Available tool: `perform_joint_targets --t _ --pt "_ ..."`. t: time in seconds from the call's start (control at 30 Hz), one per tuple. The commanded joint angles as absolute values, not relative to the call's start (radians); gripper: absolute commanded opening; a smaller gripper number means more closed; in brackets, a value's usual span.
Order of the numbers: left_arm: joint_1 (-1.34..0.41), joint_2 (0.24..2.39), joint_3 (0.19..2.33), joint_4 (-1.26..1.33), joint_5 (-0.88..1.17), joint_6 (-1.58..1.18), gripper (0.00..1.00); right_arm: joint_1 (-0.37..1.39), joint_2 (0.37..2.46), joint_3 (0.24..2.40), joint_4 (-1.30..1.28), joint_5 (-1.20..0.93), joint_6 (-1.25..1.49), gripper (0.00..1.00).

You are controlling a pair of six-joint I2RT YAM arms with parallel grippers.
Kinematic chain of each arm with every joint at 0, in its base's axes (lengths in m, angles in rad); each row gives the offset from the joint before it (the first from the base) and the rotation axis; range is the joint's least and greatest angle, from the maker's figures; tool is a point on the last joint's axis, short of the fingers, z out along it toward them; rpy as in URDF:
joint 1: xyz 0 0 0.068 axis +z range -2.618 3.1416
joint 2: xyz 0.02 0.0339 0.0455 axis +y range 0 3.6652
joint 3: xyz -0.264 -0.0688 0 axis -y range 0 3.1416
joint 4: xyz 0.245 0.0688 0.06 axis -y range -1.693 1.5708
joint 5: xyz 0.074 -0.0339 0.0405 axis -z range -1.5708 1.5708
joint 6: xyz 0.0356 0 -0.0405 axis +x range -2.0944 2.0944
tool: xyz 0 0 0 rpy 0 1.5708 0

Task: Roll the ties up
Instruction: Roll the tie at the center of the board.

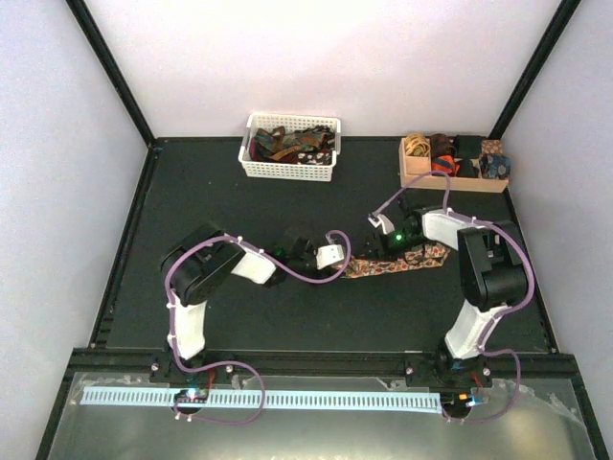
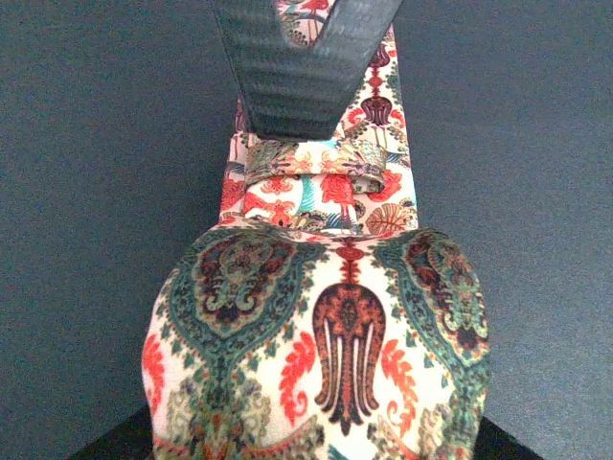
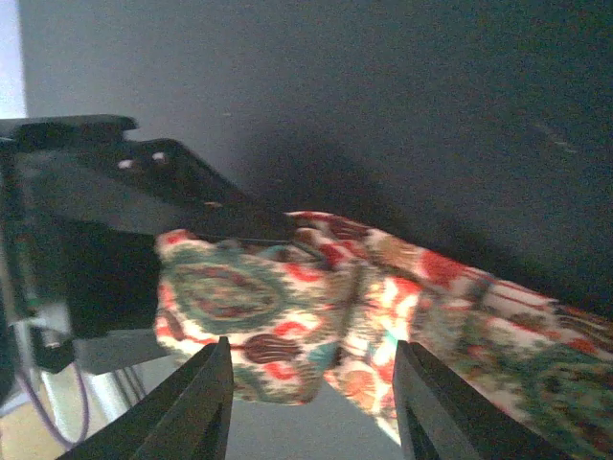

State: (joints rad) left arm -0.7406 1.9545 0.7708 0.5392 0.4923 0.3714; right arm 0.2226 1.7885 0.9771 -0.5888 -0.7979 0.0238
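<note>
The red-green-beige floral tie point(image 1: 397, 264) lies flat across the dark mat between the two arms. Its left end is folded into a thick bundle that fills the bottom of the left wrist view point(image 2: 321, 355). My left gripper point(image 1: 342, 261) holds that bundle a little above the mat, with its jaws hidden under the fabric. In the right wrist view the bundle point(image 3: 259, 316) hangs from the dark left gripper. My right gripper point(image 3: 311, 402) is open, its fingers above the tie, not touching it. The right fingers point(image 2: 297, 72) show over the tie strip.
A white slatted basket point(image 1: 287, 172) with several loose ties point(image 1: 292, 144) stands at the back centre. A tan wooden compartment box point(image 1: 450, 180) with rolled ties point(image 1: 441, 149) stands at the back right. Purple cables loop beside both arms.
</note>
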Motion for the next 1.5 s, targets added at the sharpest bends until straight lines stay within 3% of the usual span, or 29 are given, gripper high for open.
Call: perform_joint_targets --t 0.0,0.23,0.33,0.6,0.73,0.9,1.03,1.47 --pt "-0.736 1.976 0.781 0.319 0.434 0.425 0.40 0.251 1.733 0.948 -0.545 -0.913 0.093 0.50" --pt "-0.739 1.988 0.791 0.317 0.433 0.417 0.42 0.320 1.781 0.966 -0.505 -0.889 0.166 0.49" --pt "-0.740 1.991 0.799 0.313 0.433 0.411 0.42 0.324 1.813 0.974 -0.521 -0.847 0.152 0.43" --pt "-0.740 1.999 0.807 0.313 0.439 0.396 0.44 0.322 1.822 1.014 -0.592 -0.793 0.082 0.02" --pt "-0.739 2.001 0.803 0.321 0.436 0.387 0.48 0.311 1.822 1.013 -0.620 -0.753 0.052 0.01" --pt "-0.731 1.965 0.763 0.413 0.467 0.351 0.72 0.275 1.818 0.989 -0.623 -0.697 0.018 0.01" --pt "-0.726 1.941 0.728 0.526 0.519 0.300 0.82 0.247 1.813 0.965 -0.622 -0.660 0.001 0.01" --pt "-0.753 2.096 0.746 0.947 0.593 0.136 0.91 0.238 1.816 0.921 -0.565 -0.575 0.003 0.01"
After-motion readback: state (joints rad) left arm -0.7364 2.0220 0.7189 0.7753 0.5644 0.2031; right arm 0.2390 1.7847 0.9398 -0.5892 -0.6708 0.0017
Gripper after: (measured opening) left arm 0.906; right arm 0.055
